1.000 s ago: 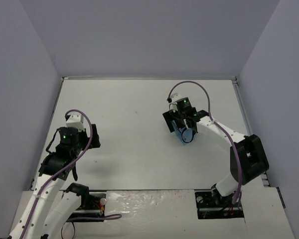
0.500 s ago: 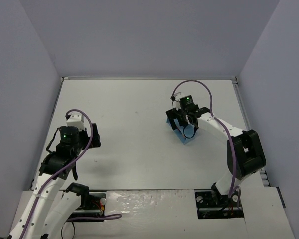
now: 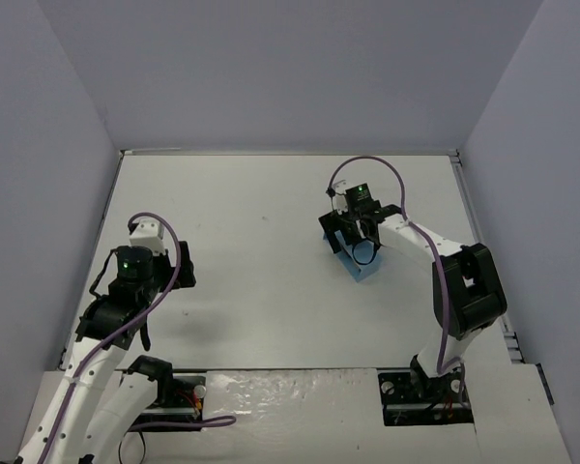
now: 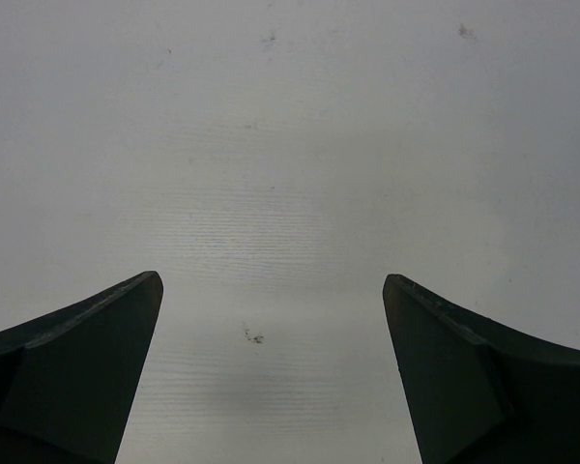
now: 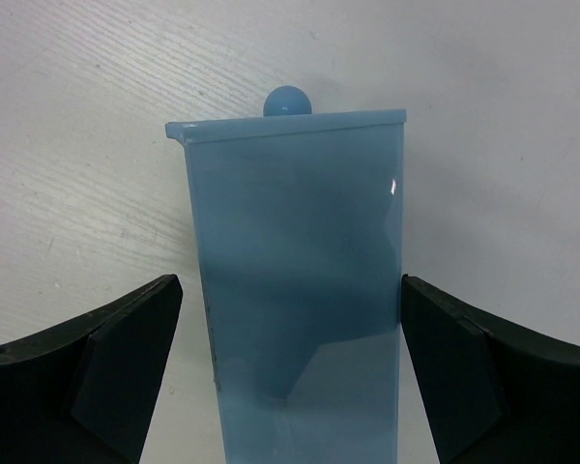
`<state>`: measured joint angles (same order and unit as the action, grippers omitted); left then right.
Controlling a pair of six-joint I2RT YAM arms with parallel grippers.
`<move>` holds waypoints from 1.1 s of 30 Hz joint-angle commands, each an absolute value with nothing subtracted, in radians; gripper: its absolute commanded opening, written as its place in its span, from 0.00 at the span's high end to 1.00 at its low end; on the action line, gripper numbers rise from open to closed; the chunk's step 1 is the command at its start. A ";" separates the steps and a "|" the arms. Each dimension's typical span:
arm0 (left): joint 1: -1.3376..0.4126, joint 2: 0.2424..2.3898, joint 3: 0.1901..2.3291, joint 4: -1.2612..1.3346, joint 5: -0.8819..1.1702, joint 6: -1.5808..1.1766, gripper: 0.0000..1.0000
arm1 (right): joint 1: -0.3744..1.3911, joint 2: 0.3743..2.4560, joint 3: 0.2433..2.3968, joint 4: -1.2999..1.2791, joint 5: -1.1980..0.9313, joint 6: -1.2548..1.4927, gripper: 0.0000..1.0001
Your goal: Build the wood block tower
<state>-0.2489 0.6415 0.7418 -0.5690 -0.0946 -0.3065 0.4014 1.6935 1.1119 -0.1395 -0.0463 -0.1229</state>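
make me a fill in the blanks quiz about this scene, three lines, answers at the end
1. The right pincer has its jaws on either side of the box, which is light ____.
2. The left pincer hangs over the bare table with its jaws ____.
3. In the right wrist view, the box's round knob sits at its ____ end.
Missing words: blue; open; far
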 commanded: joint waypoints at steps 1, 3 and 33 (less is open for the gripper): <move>-0.253 0.658 0.750 -0.491 -0.071 -0.293 0.03 | 0.391 1.701 1.169 -0.132 -0.087 -0.159 0.15; -0.255 0.659 0.752 -0.491 -0.071 -0.293 0.03 | 0.391 1.706 1.176 -0.132 -0.094 -0.167 0.19; -0.260 0.675 0.748 -0.487 -0.067 -0.290 0.03 | 0.549 1.589 1.075 -0.127 0.108 -0.344 1.00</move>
<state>-0.2539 0.6704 0.7393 -0.5583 -0.0754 -0.2989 0.5147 1.6605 1.0704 -0.1456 -0.0069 -0.3078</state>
